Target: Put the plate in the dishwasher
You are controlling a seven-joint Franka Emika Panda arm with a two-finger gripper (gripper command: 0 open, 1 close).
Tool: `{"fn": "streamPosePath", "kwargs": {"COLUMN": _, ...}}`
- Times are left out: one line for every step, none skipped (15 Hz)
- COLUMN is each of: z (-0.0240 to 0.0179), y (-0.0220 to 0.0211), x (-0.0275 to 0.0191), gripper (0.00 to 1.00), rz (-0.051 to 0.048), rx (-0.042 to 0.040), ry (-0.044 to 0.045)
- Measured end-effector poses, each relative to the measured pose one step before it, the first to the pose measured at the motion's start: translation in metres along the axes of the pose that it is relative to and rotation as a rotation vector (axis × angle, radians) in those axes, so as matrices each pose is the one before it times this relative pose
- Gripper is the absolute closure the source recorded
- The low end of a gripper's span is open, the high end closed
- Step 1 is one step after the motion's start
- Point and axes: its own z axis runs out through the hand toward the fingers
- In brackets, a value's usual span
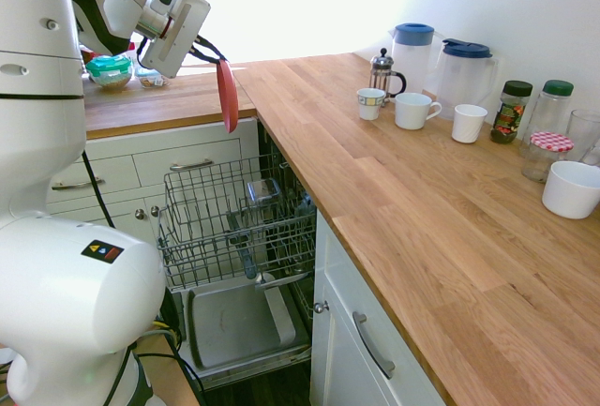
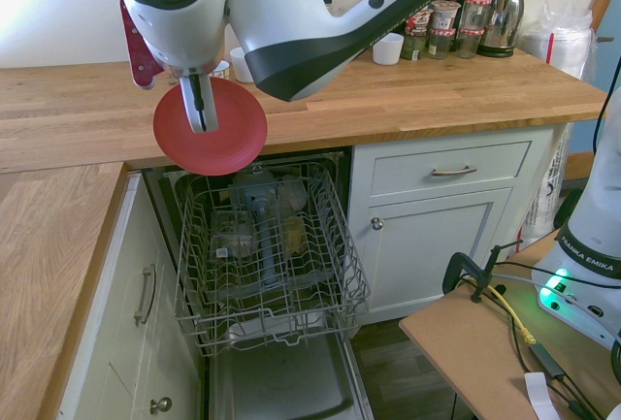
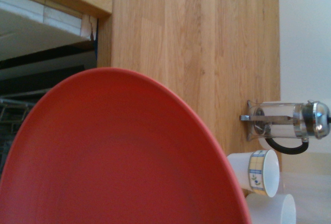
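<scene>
the plate (image 2: 210,125) is already off the tabletop (image 1: 403,190) and in the air, hanging on edge from the tool (image 2: 201,114), whose fingers are pinched shut on its upper rim. in the second exterior view it hangs just above the back of the pulled-out wire rack (image 2: 267,245), at about 11 o'clock from the rack's middle; in the first exterior view it shows edge-on as a thin red strip in front of the tabletop corner, above the rack. so the pick-up looks done and the carry is nearly done. the dishwasher (image 1: 246,265) stands open, door down and rack drawn out, so nothing needs opening. what is left, by my reading: lower the plate between the rack's wires, let go, and draw back. the rack already holds a few items near its middle, so a free slot must be found.
</scene>
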Motion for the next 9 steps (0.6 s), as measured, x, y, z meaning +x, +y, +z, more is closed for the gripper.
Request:
{"fn": "streamPosePath", "kwargs": {"z": 0.00568, "y": -0.00524, "x": -0.00959, "gripper": 1.00, "rz": -0.01016, "rx": 0.00838, "ry": -0.00534}}
{"fn": "streamPosePath", "kwargs": {"z": 0.00536, "y": -0.00533, "x": -0.00990, "gripper": 1.00, "rz": -0.00442, "rx": 0.00810, "ry": -0.00488}}
{"fn": "streamPosePath", "kwargs": {"z": 0.00531, "y": -0.00522, "x": -0.00974, "gripper": 1.00, "rz": -0.00405, "rx": 0.00569, "ry": -0.00209}}
{"fn": "streamPosePath", "kwargs": {"z": 0.00529, "y": -0.00515, "x": -0.00866, "gripper": 1.00, "rz": -0.00560, "rx": 0.00384, "ry": 0.00114}}
{"fn": "streamPosePath", "kwargs": {"z": 0.00624, "y": -0.00656, "x": -0.00793, "gripper": 1.00, "rz": -0.00658, "rx": 0.00518, "ry": 0.00597}}
{"fn": "streamPosePath", "kwargs": {"z": 0.00764, "y": -0.00809, "x": -0.00639, "gripper": 1.00, "rz": -0.00511, "rx": 0.01062, "ry": 0.00505}}
{"fn": "streamPosePath", "kwargs": {"z": 0.00883, "y": -0.00822, "x": -0.00532, "gripper": 1.00, "rz": -0.00302, "rx": 0.00944, "ry": 0.00539}}
{"fn": "streamPosePath", "kwargs": {"z": 0.00963, "y": -0.00837, "x": -0.00621, "gripper": 1.00, "rz": 0.00046, "rx": 0.00966, "ry": 0.00260}}
{"fn": "streamPosePath", "kwargs": {"z": 0.00816, "y": -0.00839, "x": -0.00658, "gripper": 1.00, "rz": 0.00404, "rx": 0.00606, "ry": 0.00076}}
